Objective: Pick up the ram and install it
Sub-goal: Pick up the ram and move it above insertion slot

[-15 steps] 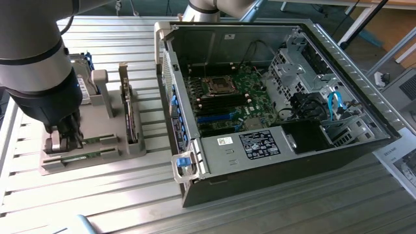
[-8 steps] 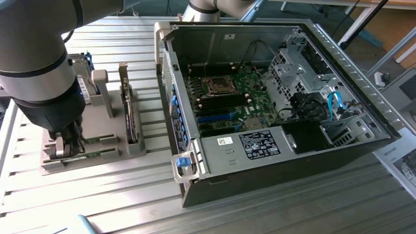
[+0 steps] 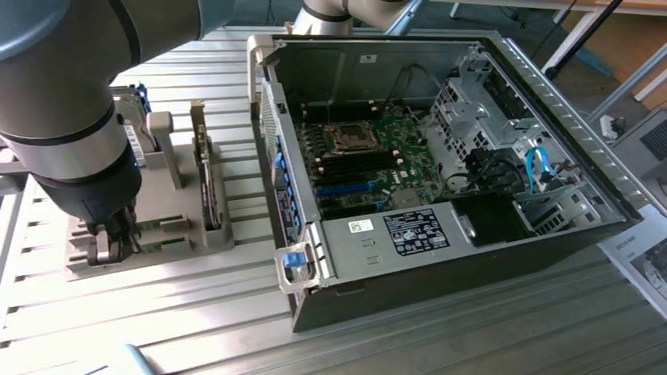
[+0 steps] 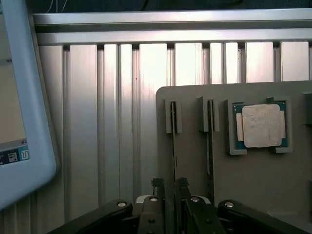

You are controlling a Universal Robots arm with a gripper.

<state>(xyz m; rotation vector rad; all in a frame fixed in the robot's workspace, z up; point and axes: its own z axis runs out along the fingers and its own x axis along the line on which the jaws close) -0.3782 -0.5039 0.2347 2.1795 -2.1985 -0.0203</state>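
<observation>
The gripper (image 4: 169,187) hangs low over the grey holder (image 4: 253,195), fingers apart, one on either side of the ram (image 4: 173,141). The ram stands on edge in the slot nearest the holder's side edge. Nothing is gripped or lifted; pickup and fitting into the open computer case (image 3: 360,250) both remain.

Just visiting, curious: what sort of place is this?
Likely a robotics lab for computer assembly: a robot arm, an opened computer case and a parts holder on a slotted aluminium table.
</observation>
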